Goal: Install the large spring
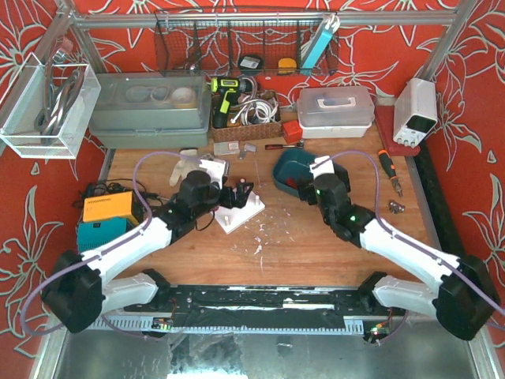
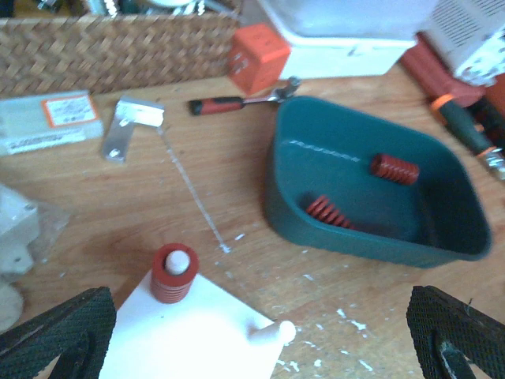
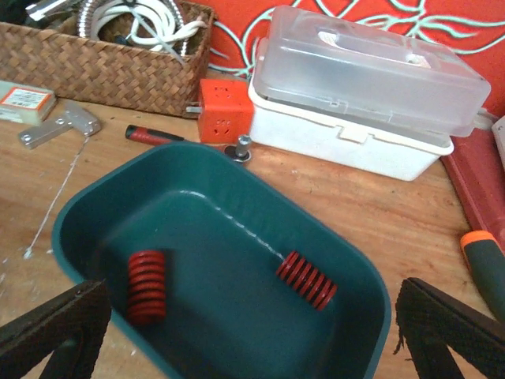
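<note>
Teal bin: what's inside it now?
The teal bin holds a red spring and a second spring, lying apart. A black finger covers one near corner.

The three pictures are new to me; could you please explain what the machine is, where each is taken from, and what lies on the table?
It is two robot arms bolted at the near edge of a wooden table. The top view looks down from above and behind them; the other two come from a camera on each wrist. The left gripper hovers over a white plate with several pegs: one wears a red spring, at least two are bare. The right gripper hangs over a teal bin holding two more red springs. Both grippers are open and hold nothing.
</note>
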`<state>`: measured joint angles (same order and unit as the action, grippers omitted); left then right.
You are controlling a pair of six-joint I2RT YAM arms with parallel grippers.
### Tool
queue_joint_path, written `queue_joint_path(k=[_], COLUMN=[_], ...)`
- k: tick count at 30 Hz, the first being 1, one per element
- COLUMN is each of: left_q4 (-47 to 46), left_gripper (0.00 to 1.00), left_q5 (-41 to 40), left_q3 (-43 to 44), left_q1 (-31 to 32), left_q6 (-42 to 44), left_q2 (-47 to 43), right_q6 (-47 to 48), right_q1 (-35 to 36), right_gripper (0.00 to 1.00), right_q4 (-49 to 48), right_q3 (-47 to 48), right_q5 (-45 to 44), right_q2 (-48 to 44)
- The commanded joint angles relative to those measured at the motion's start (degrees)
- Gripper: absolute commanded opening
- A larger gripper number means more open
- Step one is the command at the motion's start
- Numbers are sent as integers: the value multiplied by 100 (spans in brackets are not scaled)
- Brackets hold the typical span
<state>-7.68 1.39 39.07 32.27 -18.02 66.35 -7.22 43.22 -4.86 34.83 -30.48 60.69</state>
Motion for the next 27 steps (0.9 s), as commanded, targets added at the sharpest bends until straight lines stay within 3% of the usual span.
queue_joint_path(k=[1,7,10,15,27], left_q4=[-1274,-1949,-2231,-2296,-2417], left_gripper=[100,100,100,100,100], left_q5=[450,233,331,358,102], left_q3=[-727,-1535,-1775,-1805,-1941], left_q1=[78,396,510,554,570], left_q6=[69,462,584,688,828], left_q2=[-531,-1227,-1324,-1292,-1400], right_q6=[41,568,667,974,1262], right_q1=[-362,-981,-1211,-1463,-2023], right_gripper=[98,89,75,53,46], right_q4=[1072,2099,2203,2444,2885], right_q3=[865,1932,2138,2483,3294], right_q5=[299,897,1295,899,1159], right_q2=[709,1926,2346,3107,4231])
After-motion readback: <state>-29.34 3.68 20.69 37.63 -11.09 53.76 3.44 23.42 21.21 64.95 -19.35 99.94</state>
